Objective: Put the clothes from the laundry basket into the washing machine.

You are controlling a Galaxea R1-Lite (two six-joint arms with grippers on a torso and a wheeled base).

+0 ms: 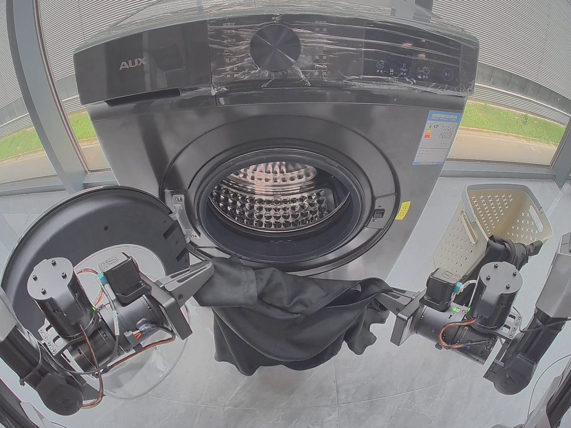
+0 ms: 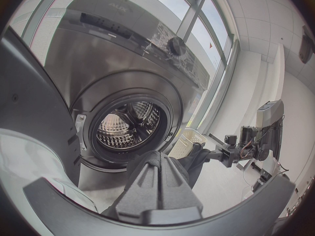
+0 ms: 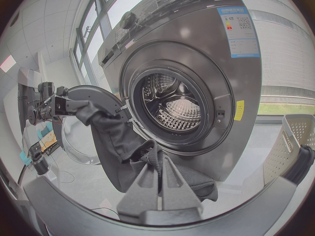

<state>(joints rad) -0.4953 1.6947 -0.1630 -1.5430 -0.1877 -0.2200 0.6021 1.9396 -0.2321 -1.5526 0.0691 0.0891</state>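
Grey door (image 1: 89, 227) stands swung open at far left. Left jaws are clamped shut on one edge of the black garment (image 1: 285, 316), which hangs spread just below the washing machine's (image 1: 148, 138) drum (image 1: 276, 200) opening. Right jaws pinch its other end. Laundry basket (image 1: 505, 209) leans rightmost.

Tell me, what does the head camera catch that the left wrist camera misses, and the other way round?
The head view adds the dark garment in its full drape, sagging below the drum opening, and grass outside the window. The left wrist view adds the ceiling tiles and a white side wall. Shared: the washing machine with its open door, the steel drum, the laundry basket, and the left gripper and right gripper, each shut on an end of the garment.
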